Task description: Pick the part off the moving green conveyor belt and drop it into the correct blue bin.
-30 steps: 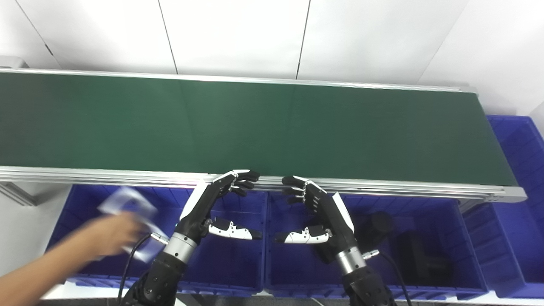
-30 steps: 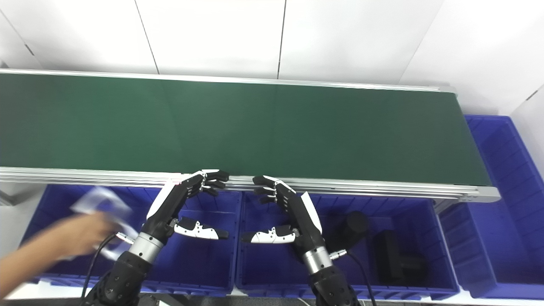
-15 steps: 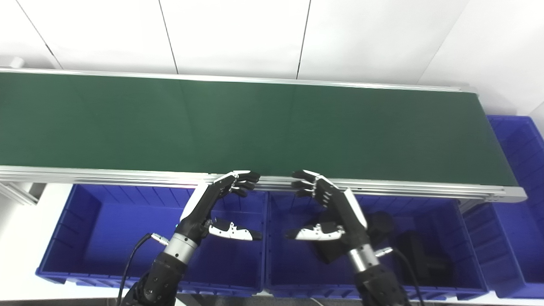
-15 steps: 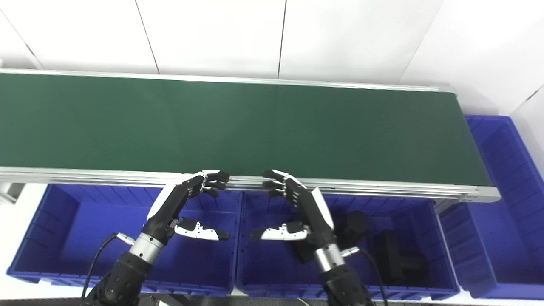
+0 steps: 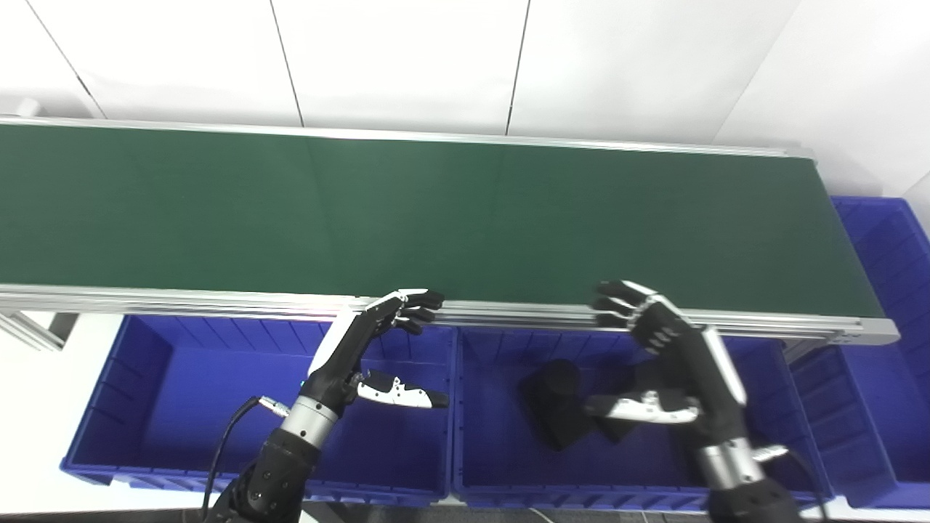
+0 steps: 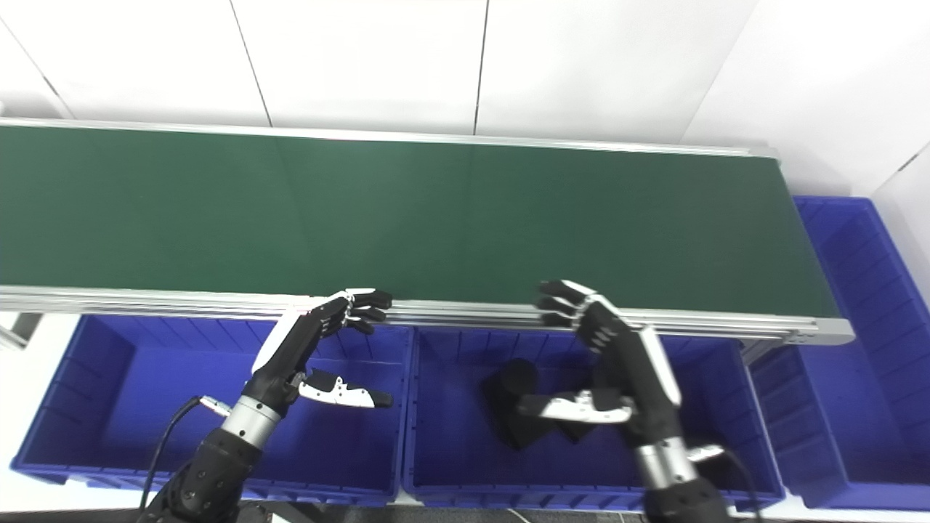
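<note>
- You see a bare green conveyor belt (image 5: pixel 465 218) before white wall panels (image 5: pixel 407 65).
- Three blue bins (image 5: pixel 182 392) flank it.
- Left robot hand (image 5: pixel 363 356) and right robot hand (image 5: pixel 668 363) are both spread, holding nothing.

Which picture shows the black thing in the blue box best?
The left eye view: the black part lies a bit farther from the right hand there. In the right eye view the thumb overlaps more of it inside the middle bin.

green conveyor belt (image 5: pixel 465 218): unobstructed | left blue plastic bin (image 5: pixel 182 407): open | middle blue plastic bin (image 5: pixel 508 450): partly blocked by black parts (image 5: pixel 556 410)
</note>
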{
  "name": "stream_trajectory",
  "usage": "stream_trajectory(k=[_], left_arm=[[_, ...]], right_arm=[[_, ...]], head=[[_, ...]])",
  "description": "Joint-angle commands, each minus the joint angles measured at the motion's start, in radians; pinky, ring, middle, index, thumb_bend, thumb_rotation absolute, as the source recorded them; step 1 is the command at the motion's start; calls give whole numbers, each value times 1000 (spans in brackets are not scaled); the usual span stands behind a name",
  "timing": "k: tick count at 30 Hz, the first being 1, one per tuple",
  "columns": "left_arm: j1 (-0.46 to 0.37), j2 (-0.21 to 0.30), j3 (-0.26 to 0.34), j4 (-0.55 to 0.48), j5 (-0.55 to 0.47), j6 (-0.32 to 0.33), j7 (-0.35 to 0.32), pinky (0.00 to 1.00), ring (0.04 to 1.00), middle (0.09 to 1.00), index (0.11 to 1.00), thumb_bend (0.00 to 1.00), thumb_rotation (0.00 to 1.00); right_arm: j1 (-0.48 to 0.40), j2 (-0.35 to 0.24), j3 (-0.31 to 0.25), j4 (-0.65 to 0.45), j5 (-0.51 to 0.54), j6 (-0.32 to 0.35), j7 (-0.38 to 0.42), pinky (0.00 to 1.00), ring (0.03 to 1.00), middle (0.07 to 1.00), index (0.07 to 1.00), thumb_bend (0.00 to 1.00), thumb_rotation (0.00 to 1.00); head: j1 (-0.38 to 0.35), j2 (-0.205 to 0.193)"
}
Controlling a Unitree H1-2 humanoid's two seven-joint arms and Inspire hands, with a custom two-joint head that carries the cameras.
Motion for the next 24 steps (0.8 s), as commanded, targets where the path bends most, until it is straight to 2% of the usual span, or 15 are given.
stream_trajectory(k=[1, 7, 11, 19, 24], left_arm=[[-22, 7, 0, -21, -1, -44, 10, 618, 702, 757, 737, 868, 0], [-19, 14, 5, -33, -18, -42, -6, 613, 699, 755, 732, 867, 0], [-24, 15, 1, -25, -28, -44, -7, 618, 698, 753, 731, 869, 0], [-21, 17, 5, -30, -21, -42, -5, 616, 698, 754, 742, 866, 0], [-17, 19, 6, -40, -30, -41, -13, 615, 697, 753, 739, 862, 0]], right_arm=[[18, -27, -38, -62, 23, -7, -3, 681, 749, 810, 775, 830, 80], [72, -45, -148, -48, 36, -10, -35, 675, 750, 809, 782, 801, 6], [87, -52, -208, -3, 42, -22, -48, 702, 771, 808, 788, 819, 36], [58, -65, -256, 102, 56, -79, -32, 712, 779, 831, 804, 793, 3], [49, -61, -271, 123, 30, -102, -37, 711, 777, 835, 799, 780, 29]], head=[[-3, 1], [-26, 5], [-27, 6], [-23, 6], [-33, -1]])
